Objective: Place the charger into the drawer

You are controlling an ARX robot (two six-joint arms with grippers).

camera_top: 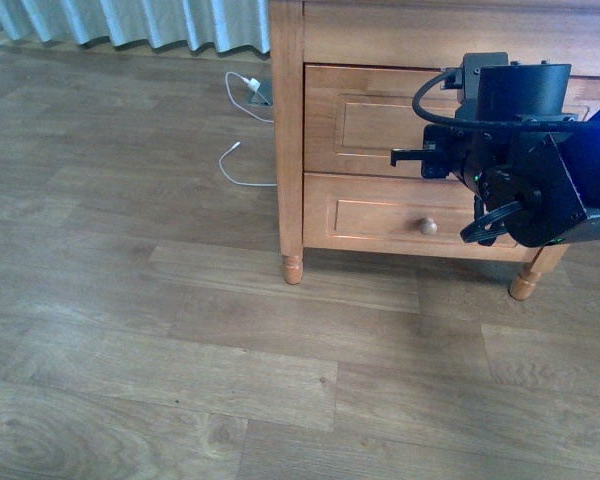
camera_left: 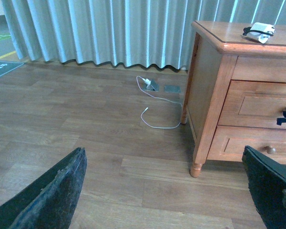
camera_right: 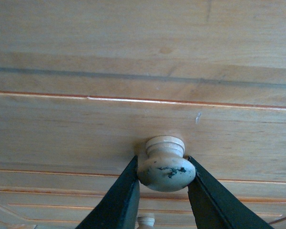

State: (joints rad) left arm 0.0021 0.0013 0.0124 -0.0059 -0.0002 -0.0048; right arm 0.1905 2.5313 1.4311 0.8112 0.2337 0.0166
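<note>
Charger (camera_left: 259, 32) location is established in the left wrist view: the white block with its black cord is lying on top of the nightstand (camera_left: 214, 86), untouched by either arm. In the same view the left gripper (camera_left: 163, 152) is held above the floor in front of the nightstand, its jaws spread wide with nothing between them. The drawer (camera_left: 257, 107), the upper of the two in the nightstand front, is seen flush and shut. A white plug (camera_left: 144, 81) with a thin cable, on the floor beside the nightstand, is not the task item. In the front view the right arm (camera_top: 525, 160) is extended against the nightstand front at the level of the upper drawer, whose knob is hidden behind it; the charger is not shown here. In the right wrist view the right gripper (camera_right: 163, 164) is closed on the knob (camera_right: 166, 168), with one dark finger pressed to each side. The step in hand is judged to be the opening of the drawer; no gap is yet visible. A straight pull away from the nightstand front is called for next, with the grip kept firm, since the rounded knob could slip free. Only then can the charger be lifted from the nightstand top and lowered in.
</note>
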